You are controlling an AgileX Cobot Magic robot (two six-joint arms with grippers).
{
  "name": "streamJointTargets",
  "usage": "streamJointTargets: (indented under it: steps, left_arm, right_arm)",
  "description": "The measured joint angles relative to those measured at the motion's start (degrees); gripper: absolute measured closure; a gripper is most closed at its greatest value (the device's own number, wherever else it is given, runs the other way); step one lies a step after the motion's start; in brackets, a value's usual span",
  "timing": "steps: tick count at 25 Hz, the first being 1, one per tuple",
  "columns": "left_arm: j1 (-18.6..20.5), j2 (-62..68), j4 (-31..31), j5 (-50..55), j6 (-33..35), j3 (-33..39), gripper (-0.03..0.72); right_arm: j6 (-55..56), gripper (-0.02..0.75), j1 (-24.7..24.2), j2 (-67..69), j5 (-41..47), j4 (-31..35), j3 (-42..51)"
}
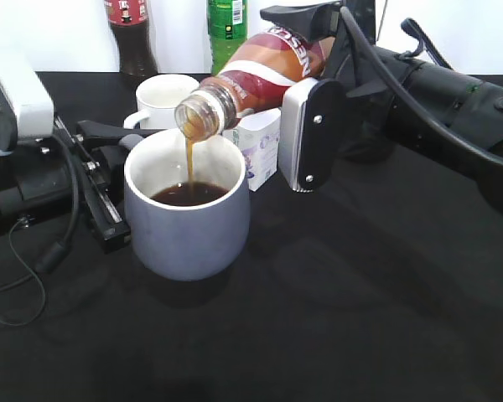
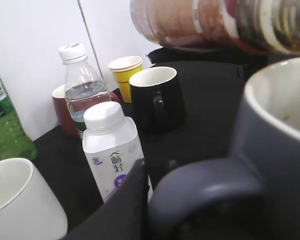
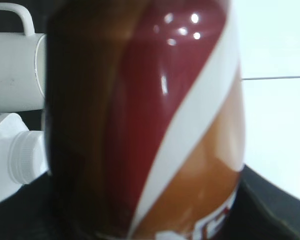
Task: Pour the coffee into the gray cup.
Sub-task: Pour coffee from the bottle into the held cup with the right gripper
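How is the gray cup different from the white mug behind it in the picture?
The gray cup is blue-gray outside and is nearest the camera; the white mug is white all over and stands farther back. The gray cup holds dark coffee, with a stream falling into it from the tilted coffee bottle; the white mug looks empty in the left wrist view. Both are upright, the white mug on the black table and the gray cup held above it by the left gripper, and both have a loop handle.

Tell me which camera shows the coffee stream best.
The exterior view: the stream falls from the bottle mouth into the gray cup. The left wrist view shows only the bottle's body and part of the cup; the right wrist view only the label.
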Motion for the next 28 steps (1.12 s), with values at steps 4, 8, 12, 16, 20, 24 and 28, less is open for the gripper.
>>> streamJointTargets:
  steps: [4, 8, 12, 16, 20, 24, 28]
  left_arm:
    - [0.0, 0.0, 0.0, 0.0, 0.0, 0.0, 0.624]
    - [0.0, 0.0, 0.0, 0.0, 0.0, 0.0, 0.624]
    - [0.0, 0.0, 0.0, 0.0, 0.0, 0.0, 0.624]
    - [0.0, 0.0, 0.0, 0.0, 0.0, 0.0, 0.624]
    - [0.0, 0.0, 0.0, 0.0, 0.0, 0.0, 0.624]
    - [0.0, 0.0, 0.1, 0.1, 0.0, 0.0, 0.624]
    - [0.0, 0.0, 0.1, 0.1, 0.0, 0.0, 0.624]
  right_arm:
    - [-0.2, 0.205, 0.0, 0.0, 0.0, 0.0, 0.0]
    - [-0.3, 0.205, 0.0, 0.0, 0.0, 0.0, 0.0]
    - [-0.4, 0.205, 0.0, 0.0, -0.1, 0.0, 0.0]
    - [0.0, 0.205, 0.0, 0.0, -0.1, 0.0, 0.0]
    - [2.5, 0.205, 0.0, 0.0, -0.1, 0.0, 0.0]
    - [7.3, 0.205, 0.0, 0.0, -0.1, 0.1, 0.0]
    - [22.9, 0.205, 0.0, 0.0, -0.1, 0.1, 0.0]
